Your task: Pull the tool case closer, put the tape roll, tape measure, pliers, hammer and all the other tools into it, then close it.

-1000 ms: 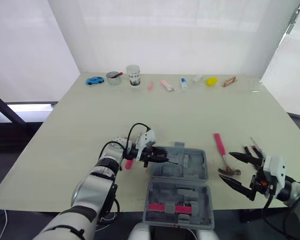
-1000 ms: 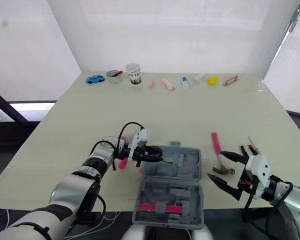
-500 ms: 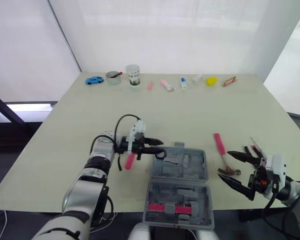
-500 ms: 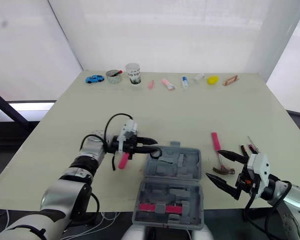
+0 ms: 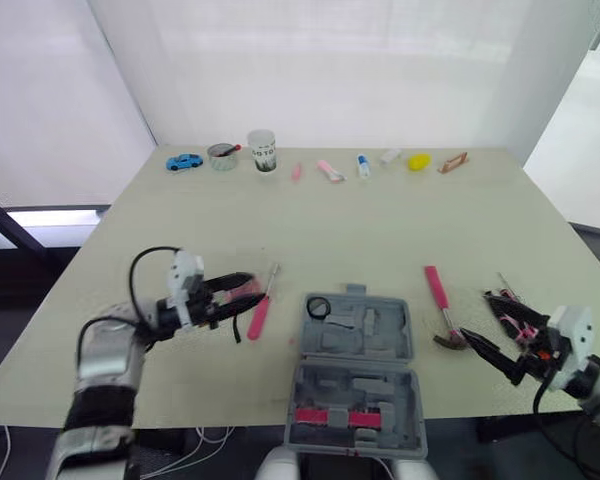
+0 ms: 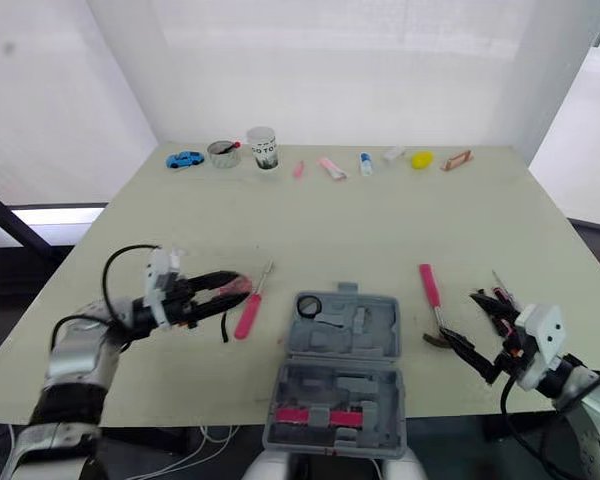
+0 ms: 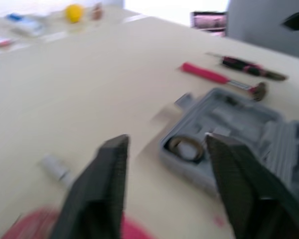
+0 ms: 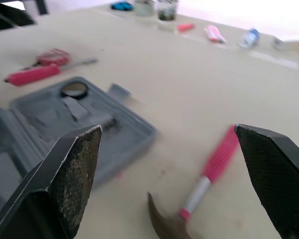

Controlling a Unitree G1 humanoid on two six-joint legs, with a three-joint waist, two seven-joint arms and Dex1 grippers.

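Pale cream laminate covers the bench [image 5: 380,230], smooth and matte, with a tidy row of small things along its far edge.

The grey moulded-plastic tool case [image 5: 358,372] lies open at the near edge, roughly in the middle. Both halves lie flat and show shaped recesses. A pink bar [image 5: 340,415] sits in the near half.

The left end effector [image 7: 165,139] hangs low over the bench to the left of the case, its two black ribbed fingers spread apart and holding nothing. The right end effector [image 8: 167,130] hovers near the bench's right corner, its fingers also wide apart and empty.

A claw hammer [image 5: 442,308] with a pink grip and dark metal head lies just right of the case, head toward the near edge. Beyond it, by the right end effector, lie black-and-red tools [image 6: 495,298], too small to tell apart.

A screwdriver [image 5: 262,308] with a pink handle and thin steel shaft lies between the left end effector and the case. A squat red tape measure [image 8: 52,56] sits beside its shaft, close to the left fingertips; whether it touches them I cannot tell.

The tape roll [image 5: 318,307], a dark ring, rests in the far half's left corner recess.

At the far edge stand a white cup [image 5: 261,150], a blue toy car [image 5: 184,161] and a yellow lump [image 5: 418,160].
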